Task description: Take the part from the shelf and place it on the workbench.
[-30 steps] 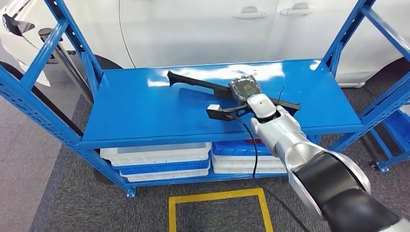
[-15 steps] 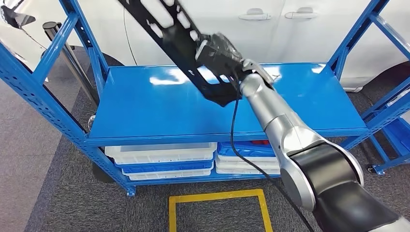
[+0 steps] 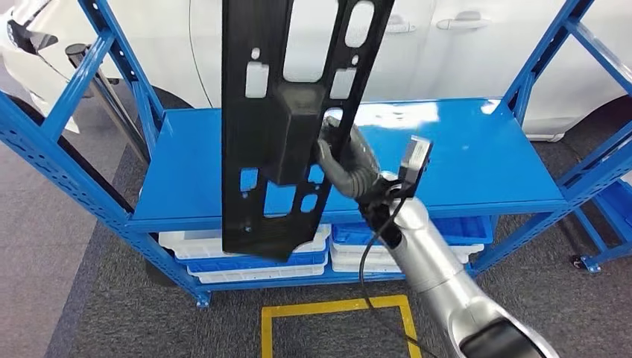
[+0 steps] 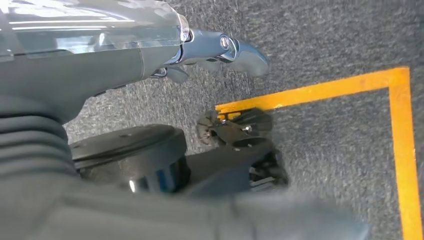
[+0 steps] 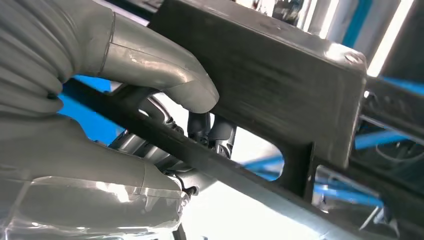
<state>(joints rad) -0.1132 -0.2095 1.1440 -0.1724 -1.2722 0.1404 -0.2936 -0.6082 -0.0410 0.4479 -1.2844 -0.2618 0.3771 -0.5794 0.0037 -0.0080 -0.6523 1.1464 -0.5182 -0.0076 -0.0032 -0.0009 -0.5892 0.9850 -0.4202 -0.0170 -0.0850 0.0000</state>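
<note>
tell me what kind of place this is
Probably a car plant or workshop. A blue steel shelf holds stacked plastic trays, a white car stands right behind it, and the right hand holds a black punched part over yellow floor tape.

The left hand [image 4: 150, 55] comes in close against the lens, its grey ribbed cover [image 4: 30, 145] bulking large beside it. The fingers [image 4: 240, 50] are curled in together with nothing between them, pointing out over grey carpet [image 4: 325, 45]. On that carpet runs a yellow tape line [image 4: 400, 150], turning a square corner, one leg stretching off across the floor, the other running along the side. The hand hangs above the floor, well clear of the tape.
</note>
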